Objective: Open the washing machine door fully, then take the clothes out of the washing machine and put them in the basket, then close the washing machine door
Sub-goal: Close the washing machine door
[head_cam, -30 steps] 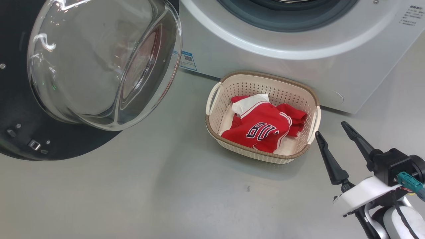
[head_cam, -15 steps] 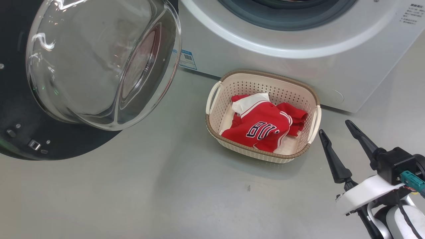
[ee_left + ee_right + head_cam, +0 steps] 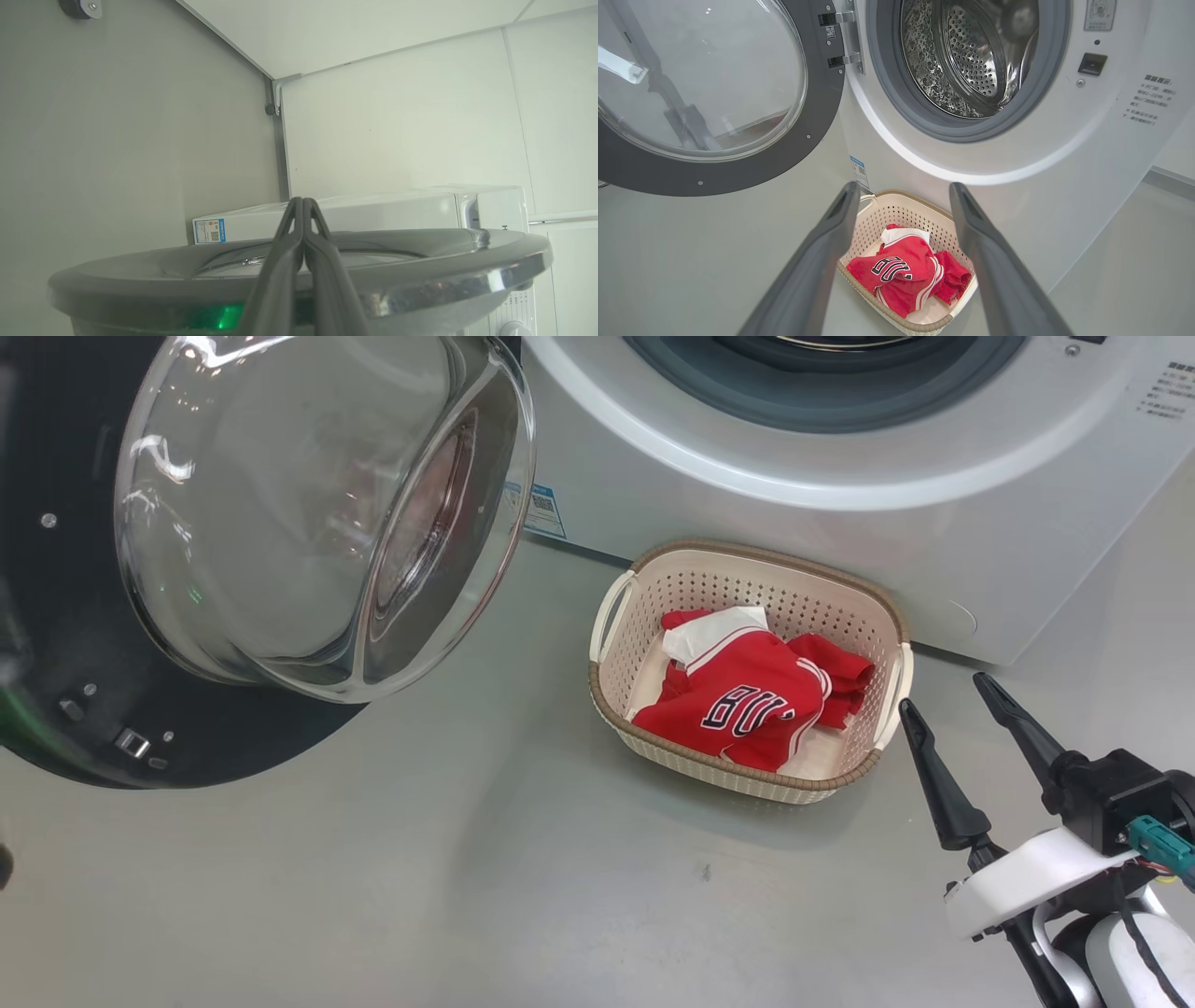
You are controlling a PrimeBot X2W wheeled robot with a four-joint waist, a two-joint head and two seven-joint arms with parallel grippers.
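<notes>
Left end effector [image 3: 303, 201]: jaws pressed together, tips at the edge of the washing machine door [image 3: 308, 523]; contact unclear. Door stands wide open, left of the washing machine [image 3: 709, 495]. Basket [image 3: 766, 550] on the floor [image 3: 467, 877], close against the washer front, red clothes [image 3: 747, 700] inside. Right end effector [image 3: 945, 692]: jaws apart, empty, just right of the basket.

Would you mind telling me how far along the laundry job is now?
Done: the washing machine door stands wide open, the drum looks empty, and the clothes lie in the basket. In hand: the right gripper hangs open and empty beside the basket; the left gripper is shut at the door's rim, contact unclear. Left: closing the door.
</notes>
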